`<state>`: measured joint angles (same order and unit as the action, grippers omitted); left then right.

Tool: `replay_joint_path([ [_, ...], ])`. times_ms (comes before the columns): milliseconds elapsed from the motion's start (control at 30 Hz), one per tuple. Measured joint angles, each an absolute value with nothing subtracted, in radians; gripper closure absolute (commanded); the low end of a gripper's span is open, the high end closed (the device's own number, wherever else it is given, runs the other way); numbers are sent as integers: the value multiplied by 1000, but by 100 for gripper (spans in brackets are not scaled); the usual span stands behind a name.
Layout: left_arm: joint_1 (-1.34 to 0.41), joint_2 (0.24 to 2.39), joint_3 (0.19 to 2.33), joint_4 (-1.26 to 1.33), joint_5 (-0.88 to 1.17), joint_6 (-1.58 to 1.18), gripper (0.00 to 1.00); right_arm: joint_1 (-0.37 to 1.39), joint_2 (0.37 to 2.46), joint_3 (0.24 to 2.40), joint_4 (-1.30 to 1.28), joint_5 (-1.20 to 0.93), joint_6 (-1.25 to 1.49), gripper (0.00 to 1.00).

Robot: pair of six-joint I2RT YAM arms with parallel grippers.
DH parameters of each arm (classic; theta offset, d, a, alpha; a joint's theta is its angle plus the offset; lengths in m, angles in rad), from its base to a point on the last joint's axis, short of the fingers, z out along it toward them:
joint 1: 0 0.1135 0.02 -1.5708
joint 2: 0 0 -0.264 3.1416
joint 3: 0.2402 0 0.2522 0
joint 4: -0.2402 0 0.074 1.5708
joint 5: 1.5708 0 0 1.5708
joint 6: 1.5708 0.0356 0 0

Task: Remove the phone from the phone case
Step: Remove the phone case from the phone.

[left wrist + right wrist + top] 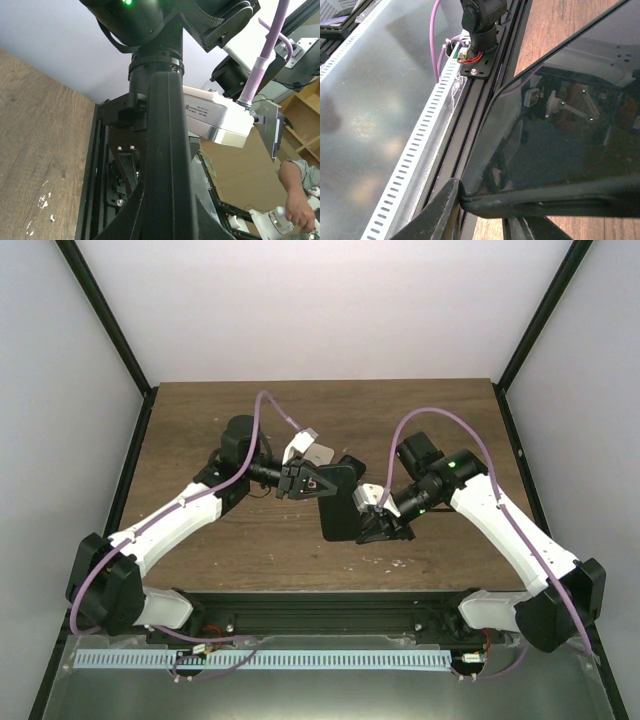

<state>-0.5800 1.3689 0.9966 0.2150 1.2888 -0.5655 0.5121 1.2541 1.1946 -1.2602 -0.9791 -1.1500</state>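
Two robot arms have a black phone (338,502) in its phone case (545,200) aloft between them, above the middle of a wooden table (200,410). The left gripper (305,482) reaches in from the left and is clamped tight on the upper end of the cased handset; its wrist camera sees the case edge-on, a dark slab rising straight up from between its fingers. The right gripper (375,522) meets the handset at its lower right side. Seen from the right wrist, the glossy screen fills the upper right of the view and mirrors the arm, the case's rim runs along the bottom of the glass, and one dark finger (437,210) presses against the rim's corner. The second finger is mostly out of sight, but this gripper is not closed on the case. The phone sits fully inside the case.
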Motion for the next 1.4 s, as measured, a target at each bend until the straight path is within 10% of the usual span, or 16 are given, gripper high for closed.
replay_joint_path([
  [767, -579, 1433, 1029, 303, 1394, -727, 100, 583, 1255, 1244, -1264, -884, -1190, 87],
  [1400, -548, 1436, 981, 437, 1263, -772, 100, 413, 1257, 1085, -996, -1070, -780, 74],
])
